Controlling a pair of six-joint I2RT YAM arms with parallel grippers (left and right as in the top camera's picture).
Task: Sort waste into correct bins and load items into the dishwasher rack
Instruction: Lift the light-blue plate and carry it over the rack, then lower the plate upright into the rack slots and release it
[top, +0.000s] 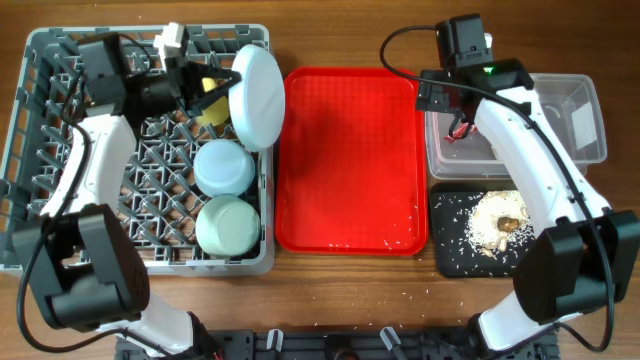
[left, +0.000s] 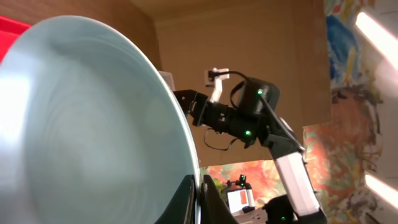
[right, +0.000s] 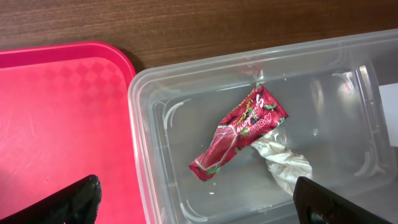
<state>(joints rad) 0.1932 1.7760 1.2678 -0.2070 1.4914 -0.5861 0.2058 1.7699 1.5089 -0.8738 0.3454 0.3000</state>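
I record the left gripper (top: 226, 86) clamped on the light blue plate (top: 257, 97), which is held in the air above the right edge of the dishwasher rack (top: 150, 190). The light blue bowl (top: 223, 167) and the pale green bowl (top: 227, 226) sit nearer along the rack's right side. Food scraps (top: 497, 220) lie in the black tray (top: 450, 255), near right.

In my right wrist view, the red wrapper (right: 239, 138) at the middle of the frame carries white letters along its length, but they are too small for me to read. In the overhead view, at the upper right, the white label (top: 583, 121) on the clear tub (top: 570, 80) shows no text I can read.
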